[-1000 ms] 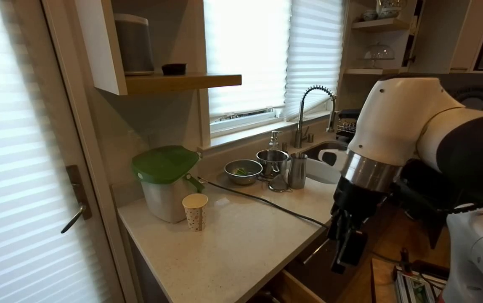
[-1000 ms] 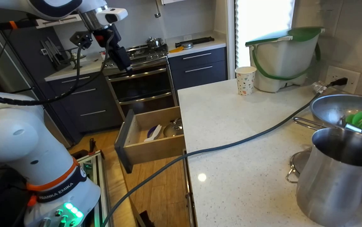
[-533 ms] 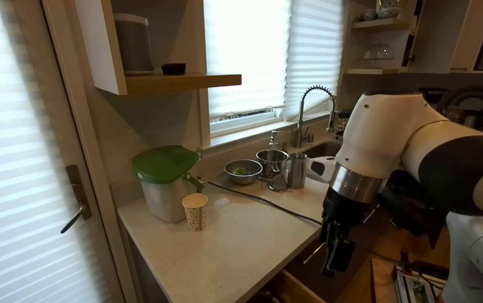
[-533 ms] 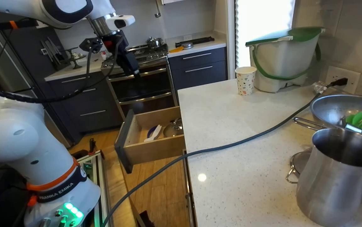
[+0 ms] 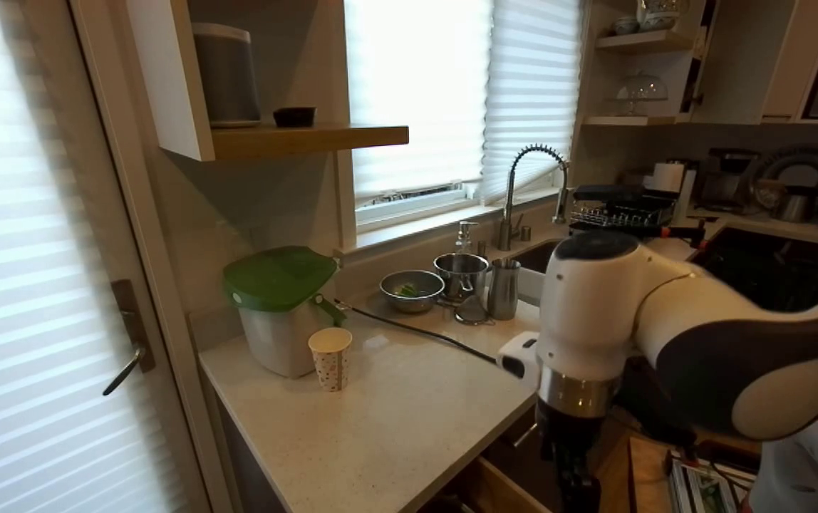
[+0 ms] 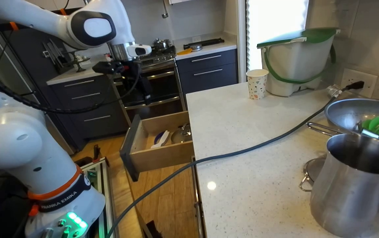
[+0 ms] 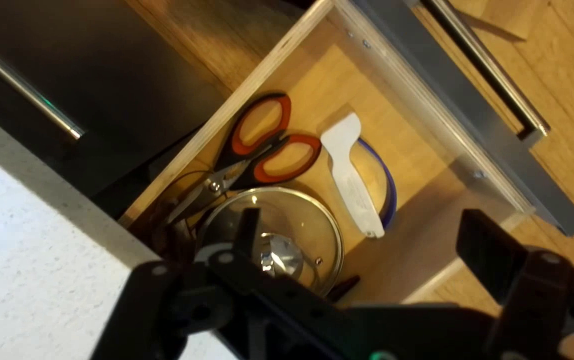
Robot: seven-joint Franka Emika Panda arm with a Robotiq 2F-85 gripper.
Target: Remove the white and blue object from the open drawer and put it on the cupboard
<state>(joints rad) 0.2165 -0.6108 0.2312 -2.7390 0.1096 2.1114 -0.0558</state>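
Your fingers [image 7: 489,255] spread wide; right of wrist-view center, white-and-blue tool [image 7: 349,182]: flared end, straight handle, bowed blue strip.

Mid-frame in the wrist view, the object [image 7: 349,182] is white with a blue band, the scissors [image 7: 248,174] orange-and-black-handled, the drawer [image 7: 472,110] tan, grey-fronted. In an exterior view, upper right, the cup [image 6: 257,85] is white, orange-flecked; lower right, the cupboard top [image 6: 249,198] white, speckled.
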